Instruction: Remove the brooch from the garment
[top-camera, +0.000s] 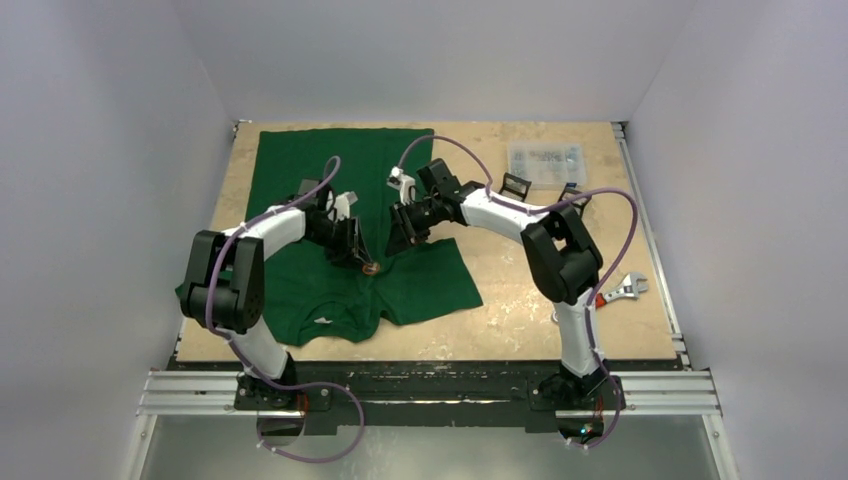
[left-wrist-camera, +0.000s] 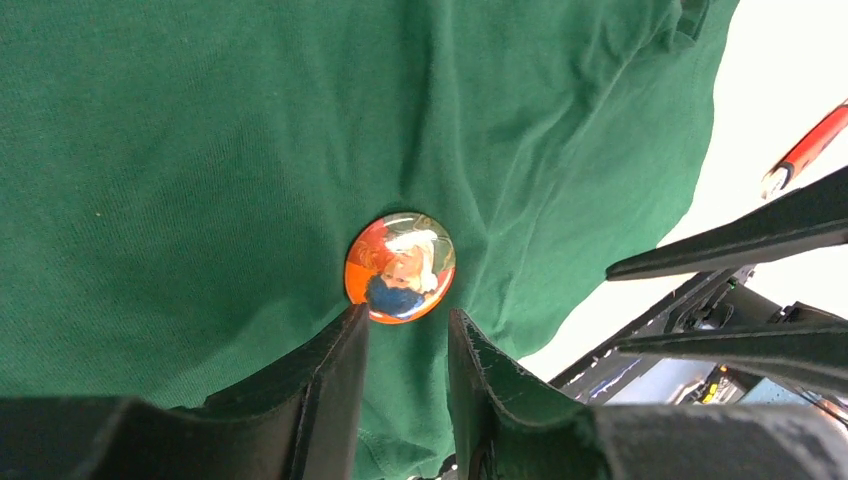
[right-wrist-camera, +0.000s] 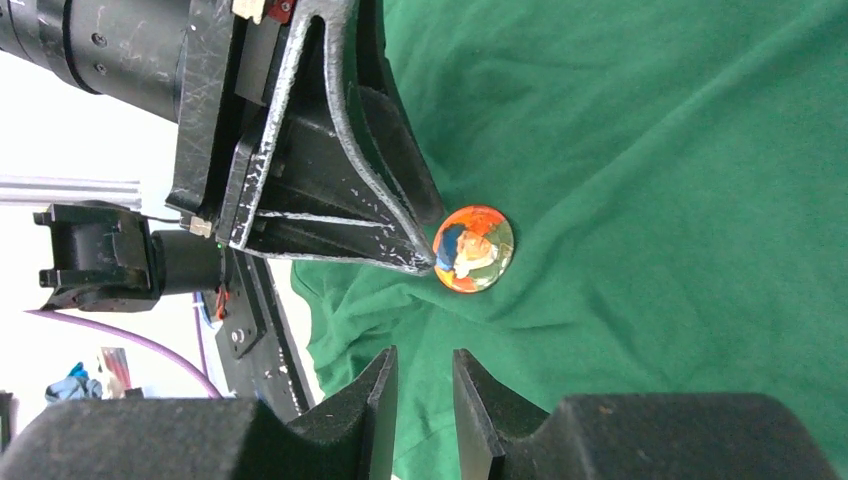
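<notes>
Look for the brooch (left-wrist-camera: 400, 267) pinned on the shirt (top-camera: 290, 170), left of the middle of the worktop (top-camera: 520, 300) and nearer its near edge than its far one. Bring the left tool (left-wrist-camera: 405, 325) onto the rim of the round face, one finger to each side, not onto the cloth under it. Press the shirt flat just beside it with the right tool (right-wrist-camera: 425, 365), to lift the brooch alone and not the whole fabric. Pull gently and along the pin, probably hidden behind the face. Expect puckering or a tear otherwise. Treat the creases radiating from the brooch as a sign of strain.

Read the left tool as narrowly apart and gripping nothing, with one tip touching the brooch's edge in the right wrist view and cloth visible through the gap. Read the right tool as narrowly apart too and empty, hovering near the brooch over the shirt, seemingly without touching it.
</notes>
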